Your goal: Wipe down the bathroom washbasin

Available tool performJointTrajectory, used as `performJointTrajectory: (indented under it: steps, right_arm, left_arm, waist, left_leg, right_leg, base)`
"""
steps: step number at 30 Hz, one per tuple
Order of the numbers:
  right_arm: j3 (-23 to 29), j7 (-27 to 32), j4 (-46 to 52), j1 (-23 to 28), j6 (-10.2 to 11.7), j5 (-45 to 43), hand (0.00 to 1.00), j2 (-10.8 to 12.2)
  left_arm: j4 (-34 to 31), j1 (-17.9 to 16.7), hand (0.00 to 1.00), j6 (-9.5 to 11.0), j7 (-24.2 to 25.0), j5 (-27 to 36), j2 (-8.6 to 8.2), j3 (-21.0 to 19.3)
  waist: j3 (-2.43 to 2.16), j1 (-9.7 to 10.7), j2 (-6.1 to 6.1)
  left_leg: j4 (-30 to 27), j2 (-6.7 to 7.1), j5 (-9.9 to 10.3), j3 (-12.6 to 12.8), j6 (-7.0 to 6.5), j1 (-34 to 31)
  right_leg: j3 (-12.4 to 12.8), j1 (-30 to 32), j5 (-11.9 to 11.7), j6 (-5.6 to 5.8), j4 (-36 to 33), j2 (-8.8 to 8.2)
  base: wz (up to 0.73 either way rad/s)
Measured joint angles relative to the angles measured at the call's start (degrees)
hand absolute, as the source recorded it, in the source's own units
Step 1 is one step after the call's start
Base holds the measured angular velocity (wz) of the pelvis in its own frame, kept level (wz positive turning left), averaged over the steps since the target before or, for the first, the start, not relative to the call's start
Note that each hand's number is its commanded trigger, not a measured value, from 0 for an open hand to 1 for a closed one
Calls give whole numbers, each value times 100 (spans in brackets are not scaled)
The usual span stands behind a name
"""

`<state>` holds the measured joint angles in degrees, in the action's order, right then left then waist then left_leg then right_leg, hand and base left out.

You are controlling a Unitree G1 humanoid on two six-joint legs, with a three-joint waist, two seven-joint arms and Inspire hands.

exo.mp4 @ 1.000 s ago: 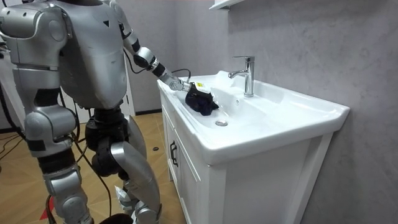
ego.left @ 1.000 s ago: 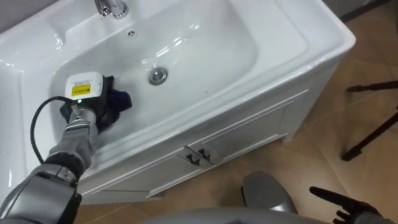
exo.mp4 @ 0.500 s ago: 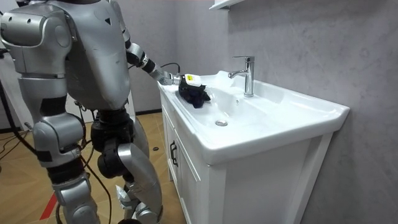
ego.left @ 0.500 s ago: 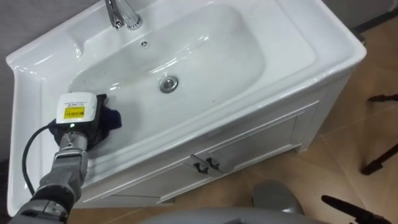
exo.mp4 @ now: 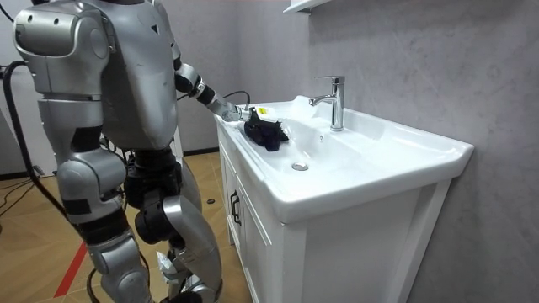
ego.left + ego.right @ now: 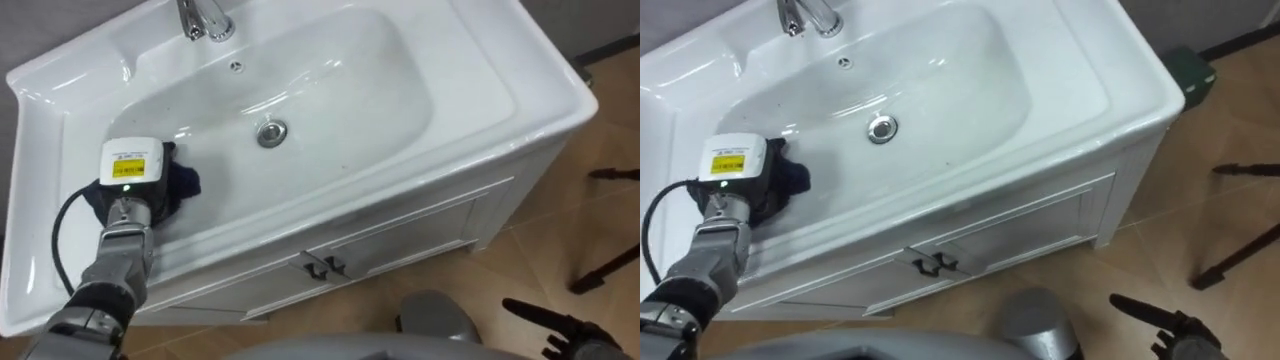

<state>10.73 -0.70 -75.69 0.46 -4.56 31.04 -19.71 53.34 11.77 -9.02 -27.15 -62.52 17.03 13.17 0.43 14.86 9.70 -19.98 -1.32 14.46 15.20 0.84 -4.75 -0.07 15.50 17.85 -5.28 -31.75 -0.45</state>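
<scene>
1. left hand [image 6: 126, 188] lies on the dark cloth [image 6: 187, 185] on the white basin's [image 6: 420, 70] left slope; i cannot tell its grip.
2. best wiped with flat pressure, sweeping right of the hand toward the drain [image 6: 271, 132].
3. right hand [image 6: 545, 322] hangs low, fingers straight.

Left hand [image 6: 128, 172] and dark cloth [image 6: 182, 186] are farther from the drain [image 6: 271, 131] than a second ago. Both shift to the drain's left.

**Basin and what lies on it**

White basin [image 6: 340, 90] sits on 1 white cabinet [image 6: 430, 225]. Dark cloth [image 6: 184, 186] lies in the bowl, under the left hand [image 6: 131, 168]. Drain [image 6: 271, 132] is right of the hand. Faucet [image 6: 205, 18] stands beyond it, on the back rim.
</scene>
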Motion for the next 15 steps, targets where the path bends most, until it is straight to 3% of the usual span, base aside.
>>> performJointTrajectory:
  steps: [2, 4, 6, 11, 15]
  right_arm:
    - [-123, -12, -76, -45, -7, -1, 0, 13]
    - [-261, -57, -262, -149, -6, 2, 0, 12]
    - [-397, -74, -320, -179, -10, 2, 0, 12]
    - [-451, -33, -312, -297, -2, -210, 0, 13]
    - [-807, 19, -374, -323, 14, -211, 0, 16]
  left_arm:
    - [-24, 157, 100, -59, 51, 98, -149, 97]
    - [121, 514, 100, -95, 92, 265, -288, 323]
    - [289, 813, 100, -89, 141, 516, -335, 454]
    - [486, 1338, 100, -105, 309, 961, -601, 564]
    - [585, 1711, 100, -158, 454, 1359, -825, 1119]
  waist:
    - [39, 82, -54]
    - [106, 108, -148]
    - [135, 173, -194]
    - [137, 386, -198]
    - [143, 624, -177]
  left_leg:
    - [-24, 5, 0, 3, 0, -58]
    - [-23, 23, 0, 31, 0, -79]
    - [-37, 41, 1, 31, -1, -149]
    - [-62, 87, 0, 45, -3, -288]
    - [-80, 123, 3, 56, -10, -309]
  right_leg:
    - [-36, 44, -6, 11, -3, -20]
    - [2, 98, -13, 23, -47, -35]
    - [19, 180, -13, 38, -89, -52]
    - [44, 326, -37, 96, -105, -96]
    - [28, 303, 5, 180, -122, -156]
  base:
    - [8]
    - [-6]
    - [-3]
    - [0]
    - [16]
